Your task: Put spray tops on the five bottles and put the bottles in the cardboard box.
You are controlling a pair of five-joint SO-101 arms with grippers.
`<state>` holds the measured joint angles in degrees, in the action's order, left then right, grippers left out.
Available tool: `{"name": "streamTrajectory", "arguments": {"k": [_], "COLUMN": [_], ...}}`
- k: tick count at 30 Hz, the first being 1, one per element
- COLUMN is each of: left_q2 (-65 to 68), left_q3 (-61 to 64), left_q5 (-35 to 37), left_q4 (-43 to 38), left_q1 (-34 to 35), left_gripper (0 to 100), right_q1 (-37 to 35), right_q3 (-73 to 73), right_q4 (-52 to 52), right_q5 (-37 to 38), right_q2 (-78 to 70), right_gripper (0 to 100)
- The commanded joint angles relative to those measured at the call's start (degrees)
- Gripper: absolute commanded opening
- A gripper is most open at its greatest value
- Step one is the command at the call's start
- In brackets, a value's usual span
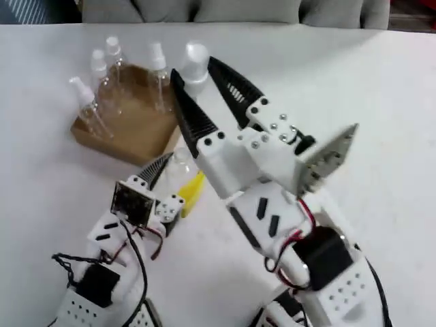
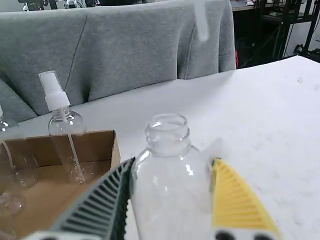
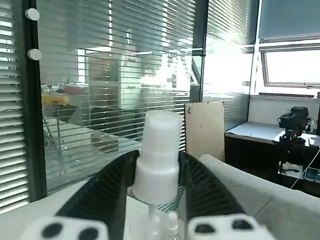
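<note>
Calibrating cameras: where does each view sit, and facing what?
High: fixed above, looks down on table, left arm, right arm, cardboard box.
Left wrist: on left arm, faces sofa past left claw gripping uncapped bottle.
Right wrist: on right arm, faces blinds past right claw gripping spray top.
Shared: box, in high and left wrist.

- Seen from the high view, the capped bottles (image 1: pixel 112 75) crowd the cardboard box (image 1: pixel 136 139) at 10 o'clock from the open bottle (image 1: pixel 181 162).
- The right gripper (image 1: pixel 194 68), carrying a spray top (image 1: pixel 196 56), blocks 12 o'clock.
- Bare table (image 1: pixel 381 102) lies only beyond the right gripper and arm from 1 to 3 o'clock.
</note>
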<state>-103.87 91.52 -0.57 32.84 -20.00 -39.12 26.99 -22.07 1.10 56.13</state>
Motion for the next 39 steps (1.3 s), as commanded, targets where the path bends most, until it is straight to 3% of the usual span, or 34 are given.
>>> {"name": "streamTrajectory", "arguments": {"k": [1,23,31,39], "left_q2": [-0.8,-0.8,-0.8,-0.8], "left_q3": [-0.4,0.8,0.8,0.9], "left_q5": [-0.4,-0.7,-0.7,-0.7], "left_q4": [-1.9,-3.7,-3.7,-3.7], "left_q1": [-0.7,-0.6,-0.4,-0.4], "left_gripper": [2,2,2,2], "right_q1": [0.7,0.7,-1.9,-3.5], "right_q3": [2.1,16.9,23.9,24.5], "right_q4": [3.6,13.8,7.8,-3.2], "right_q5": [-0.6,-0.9,-0.7,-0.8], "right_q2": [-0.2,0.3,4.6,8.2], "right_gripper": [1.7,1.7,1.9,23.8]}}
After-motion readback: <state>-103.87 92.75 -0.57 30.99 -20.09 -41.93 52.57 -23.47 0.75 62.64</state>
